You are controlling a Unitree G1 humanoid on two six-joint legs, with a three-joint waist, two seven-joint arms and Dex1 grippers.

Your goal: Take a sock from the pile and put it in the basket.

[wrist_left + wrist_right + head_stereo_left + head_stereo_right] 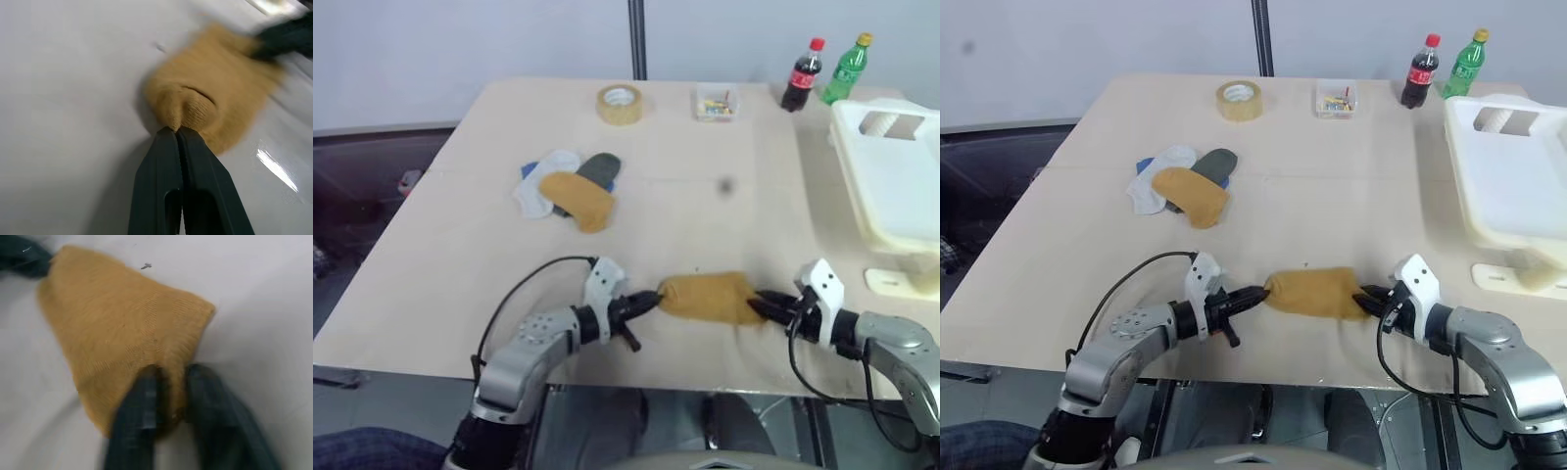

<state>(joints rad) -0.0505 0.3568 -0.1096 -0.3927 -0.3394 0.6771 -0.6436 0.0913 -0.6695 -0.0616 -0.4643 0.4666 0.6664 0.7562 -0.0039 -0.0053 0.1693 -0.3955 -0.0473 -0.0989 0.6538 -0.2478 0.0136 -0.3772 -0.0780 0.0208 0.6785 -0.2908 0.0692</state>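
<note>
A mustard-yellow sock (710, 297) lies flat on the table close to its front edge, stretched between my two grippers. My left gripper (651, 302) is shut, and its tips (175, 131) pinch a small fold at the sock's left end. At the sock's other end is my right gripper (168, 377); its fingers (139, 401) stand slightly apart with the sock's edge between them. The pile (570, 188) of white, blue, dark green and mustard socks sits farther back on the left. The cream-white basket (901, 196) stands at the table's right edge, past my right gripper.
A roll of tape (620, 104), a small clear box (716, 105), a cola bottle (802, 75) and a green bottle (845, 69) line the table's far side. A white flat part (901, 282) lies in front of the basket.
</note>
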